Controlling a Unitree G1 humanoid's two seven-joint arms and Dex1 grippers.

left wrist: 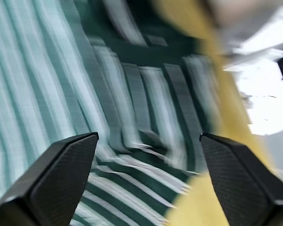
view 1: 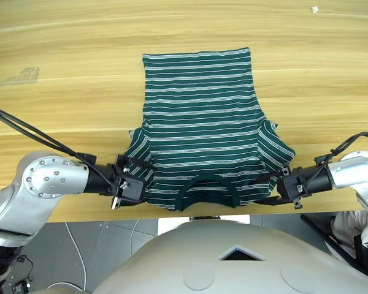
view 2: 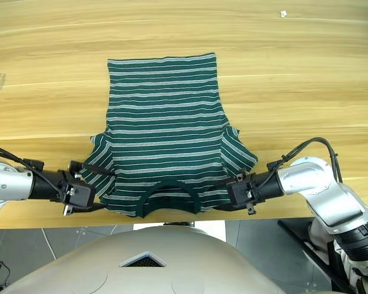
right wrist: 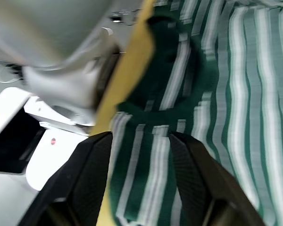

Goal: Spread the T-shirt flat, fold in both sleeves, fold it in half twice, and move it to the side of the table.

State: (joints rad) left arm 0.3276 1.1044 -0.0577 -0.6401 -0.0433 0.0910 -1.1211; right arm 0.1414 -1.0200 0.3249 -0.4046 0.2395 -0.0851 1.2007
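T-shirt (view 1: pixel 202 122), dark green with thin white stripes, lies front side up near the middle of the wooden surface (view 1: pixel 61 49), with its collar (view 1: pixel 207 187) towards me, close to the near edge, and its straight hem (view 1: pixel 196 55) farther off. The body of the cloth lies fairly flat. Its two short sleeves stick out at the sides near the shoulders, the left sleeve (view 1: pixel 137 144) and the right sleeve (view 1: pixel 281 146), each a little rumpled and not yet folded in. My left hand (view 1: pixel 142 184) sits low at the left shoulder of the shirt, by the near edge, with its fingers wide apart and the striped cloth showing between them; nothing is clamped. My right hand (view 1: pixel 262 190) sits at the right shoulder, also by the near edge. Its fingers stand apart too, with a narrower gap than on the left, and a band of the shoulder cloth lies in that gap. Both arms come in from the sides at about the same height as the collar. A small white scrap (view 1: pixel 315 9) lies far off at the back right of the surface, well apart from the shirt.
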